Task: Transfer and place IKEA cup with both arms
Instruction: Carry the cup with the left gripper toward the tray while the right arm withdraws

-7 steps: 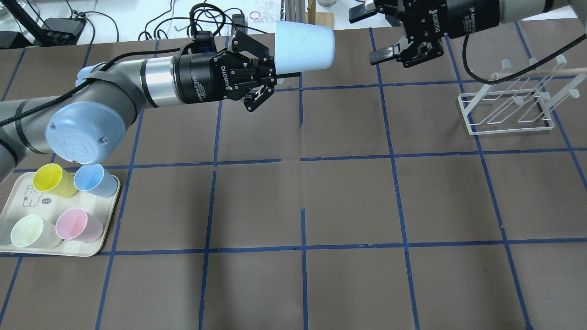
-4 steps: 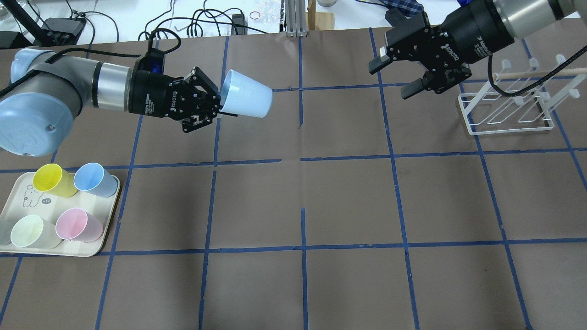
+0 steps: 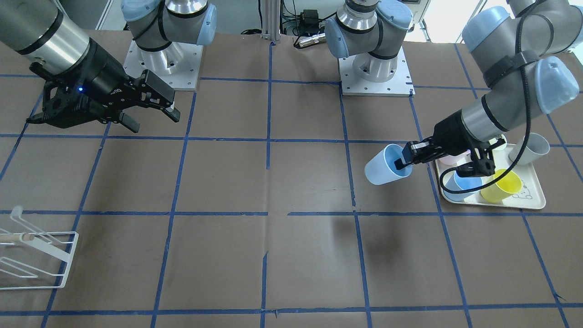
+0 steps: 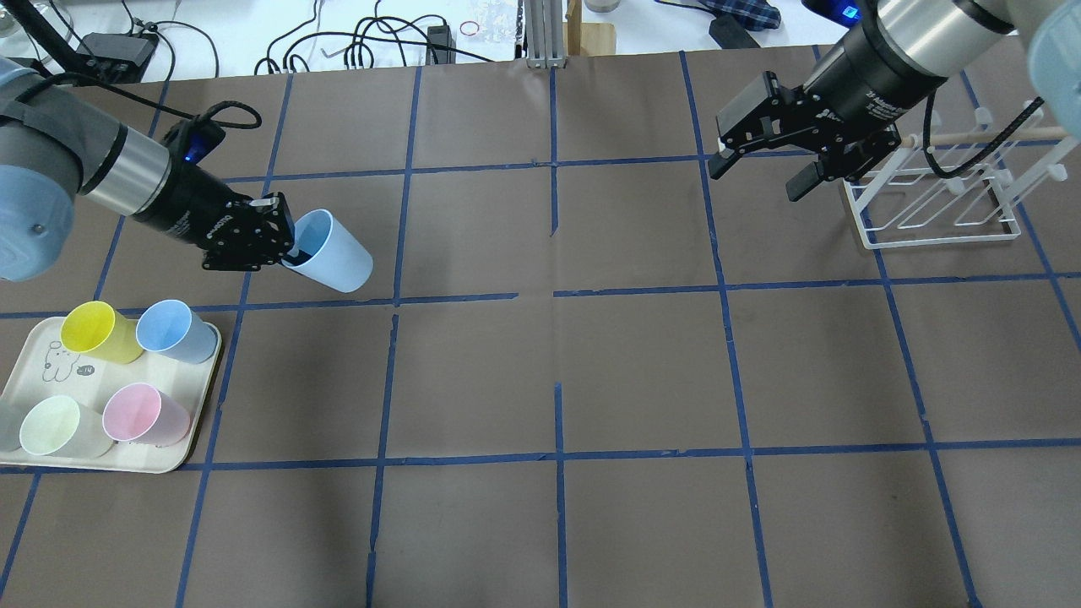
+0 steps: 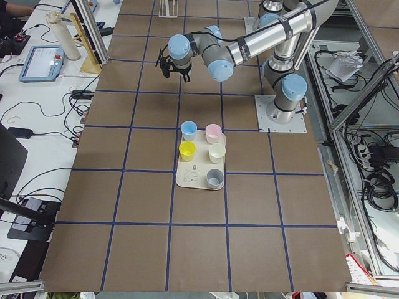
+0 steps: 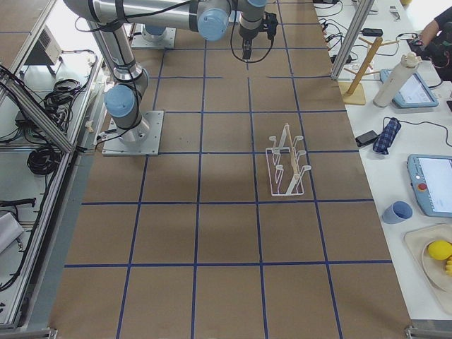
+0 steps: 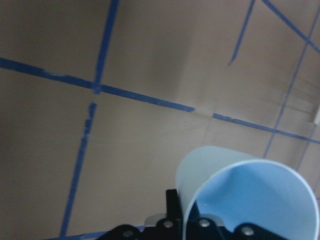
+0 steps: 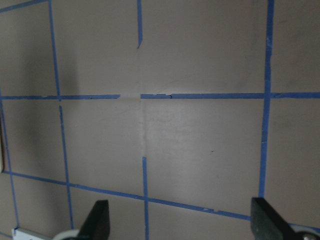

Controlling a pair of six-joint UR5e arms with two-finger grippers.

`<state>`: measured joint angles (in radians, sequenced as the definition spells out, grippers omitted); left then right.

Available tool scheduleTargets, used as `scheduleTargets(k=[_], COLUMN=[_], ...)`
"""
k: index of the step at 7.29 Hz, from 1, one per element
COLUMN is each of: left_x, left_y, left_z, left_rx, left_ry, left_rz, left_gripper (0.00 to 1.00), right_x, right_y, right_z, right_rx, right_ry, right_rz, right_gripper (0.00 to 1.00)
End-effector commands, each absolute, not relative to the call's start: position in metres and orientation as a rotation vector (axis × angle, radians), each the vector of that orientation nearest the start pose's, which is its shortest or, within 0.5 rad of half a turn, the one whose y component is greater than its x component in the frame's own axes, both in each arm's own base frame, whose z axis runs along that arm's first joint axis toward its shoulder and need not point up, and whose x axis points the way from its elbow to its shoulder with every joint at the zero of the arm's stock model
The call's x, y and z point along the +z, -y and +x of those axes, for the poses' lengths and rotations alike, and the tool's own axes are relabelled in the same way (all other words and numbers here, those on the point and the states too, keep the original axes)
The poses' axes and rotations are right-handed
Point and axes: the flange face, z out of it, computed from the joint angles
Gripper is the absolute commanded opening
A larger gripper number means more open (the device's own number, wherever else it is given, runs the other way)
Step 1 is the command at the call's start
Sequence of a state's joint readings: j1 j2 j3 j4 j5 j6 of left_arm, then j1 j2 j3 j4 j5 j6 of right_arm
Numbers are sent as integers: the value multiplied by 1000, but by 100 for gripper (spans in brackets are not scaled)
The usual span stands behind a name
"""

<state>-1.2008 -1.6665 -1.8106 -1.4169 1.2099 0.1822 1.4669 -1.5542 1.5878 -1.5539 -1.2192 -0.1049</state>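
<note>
The pale icy-blue IKEA cup (image 4: 335, 259) is tilted, with its mouth toward my left gripper (image 4: 285, 247). That gripper is shut on the rim, one finger inside, and holds the cup above the table left of centre, just beyond the tray. The front-facing view shows the cup (image 3: 381, 166) and left gripper (image 3: 406, 161). The left wrist view shows the cup's open mouth (image 7: 250, 195). My right gripper (image 4: 757, 179) is open and empty above the table's far right, beside the rack. It also shows in the front-facing view (image 3: 155, 122) and the right wrist view (image 8: 182, 225).
A cream tray (image 4: 173, 460) at the near left holds yellow (image 4: 91, 329), sky-blue (image 4: 173, 329), pink (image 4: 139, 412) and pale green (image 4: 55, 426) cups; a grey cup (image 3: 528, 148) stands at its end. A white wire rack (image 4: 929, 207) stands at the far right. Cables lie beyond the table's far edge.
My left gripper has carried the cup down and to the left, from the far centre to a spot near the tray. My right gripper has shifted slightly right and stays open.
</note>
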Motion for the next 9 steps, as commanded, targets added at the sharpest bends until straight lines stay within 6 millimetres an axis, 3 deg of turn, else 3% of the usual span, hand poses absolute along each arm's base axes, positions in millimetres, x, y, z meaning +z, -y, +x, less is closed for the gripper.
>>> scheduleTargets(k=[1,2,4,5,7,8,9], left_x=[388,405,385,379,349,318,296], left_y=[529,525,502,493,496,506,514], left_z=[91,136,253,306,385,414,425], left_rx=[93,122,125,80,57,-20,-34], left_ry=[-3360,-3304,-3305,-3305,-3305,-3237,-3220], left_rz=[-214,-83,22,124,327,381,420], left_gripper=[0,0,0,0,0,0,0], right_x=[487,487,503,498,500,499,498], right_y=[506,504,507,502,502,504,504], right_z=[130,134,129,122,117,117,120], right_rx=[-5,-7,-143,-118,-142,-147,-138], right_ry=[-2931,-2987,-3067,-3133,-3189,-3186,-3151], right_rz=[32,79,66,36,67,84,119], right_gripper=[100,100,100,100,100,100,100])
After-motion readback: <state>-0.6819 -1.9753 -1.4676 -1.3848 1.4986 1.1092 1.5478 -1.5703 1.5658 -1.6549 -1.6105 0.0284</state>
